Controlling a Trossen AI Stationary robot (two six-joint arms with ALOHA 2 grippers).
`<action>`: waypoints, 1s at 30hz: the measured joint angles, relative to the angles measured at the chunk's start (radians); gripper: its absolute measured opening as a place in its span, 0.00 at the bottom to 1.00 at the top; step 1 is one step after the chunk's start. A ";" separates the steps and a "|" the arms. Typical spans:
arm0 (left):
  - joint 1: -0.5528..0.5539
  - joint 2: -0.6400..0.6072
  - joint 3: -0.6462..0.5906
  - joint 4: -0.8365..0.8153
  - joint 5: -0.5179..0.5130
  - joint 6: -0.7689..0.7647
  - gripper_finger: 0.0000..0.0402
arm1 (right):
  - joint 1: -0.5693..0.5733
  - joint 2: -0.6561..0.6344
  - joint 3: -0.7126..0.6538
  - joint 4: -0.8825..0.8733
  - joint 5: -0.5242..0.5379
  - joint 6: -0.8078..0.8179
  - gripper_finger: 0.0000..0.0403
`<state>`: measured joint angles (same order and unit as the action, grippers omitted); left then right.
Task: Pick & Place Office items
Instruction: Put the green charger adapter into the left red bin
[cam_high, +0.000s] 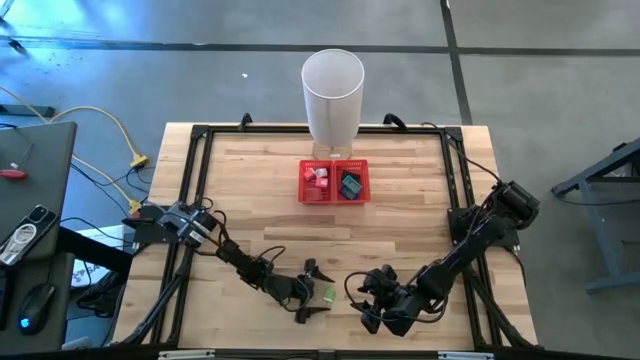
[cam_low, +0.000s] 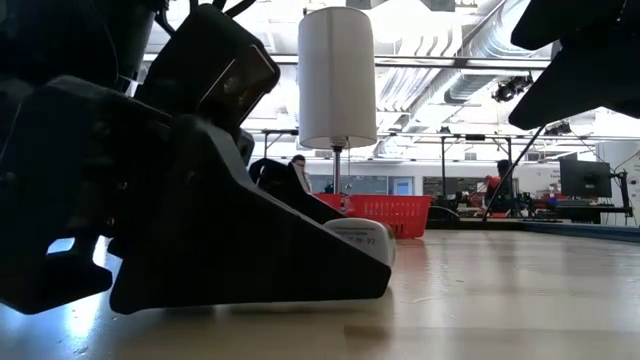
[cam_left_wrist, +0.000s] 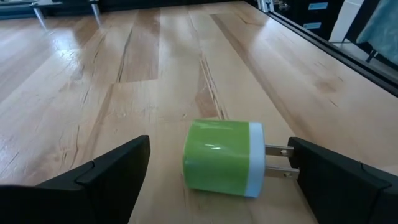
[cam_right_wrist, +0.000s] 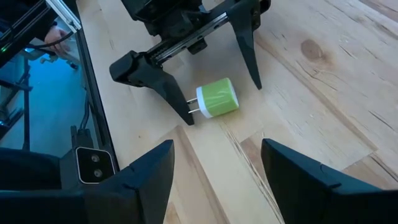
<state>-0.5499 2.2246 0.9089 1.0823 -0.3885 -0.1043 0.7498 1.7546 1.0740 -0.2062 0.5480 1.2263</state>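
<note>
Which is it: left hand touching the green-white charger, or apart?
Touching. Left wrist view shows the charger's metal prongs meeting one finger of the open left hand.

Red tray (cam_high: 334, 197) w/ white lamp (cam_high: 333, 95)

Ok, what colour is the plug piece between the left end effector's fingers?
The plug piece is green with a white end cap and metal prongs; the left wrist view shows it best.
</note>
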 joint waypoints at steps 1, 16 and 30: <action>0.000 0.000 0.000 -0.002 0.000 0.000 0.92 | 0.000 0.000 0.000 0.000 0.000 0.000 0.57; 0.000 0.000 0.000 -0.008 0.000 -0.024 0.69 | 0.000 0.000 0.000 0.000 0.000 0.000 0.57; -0.004 -0.001 0.000 -0.007 -0.009 -0.070 0.58 | 0.000 0.000 0.000 0.000 0.000 0.000 0.57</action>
<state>-0.5540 2.2234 0.9089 1.0749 -0.3972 -0.1741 0.7498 1.7546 1.0740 -0.2062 0.5480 1.2263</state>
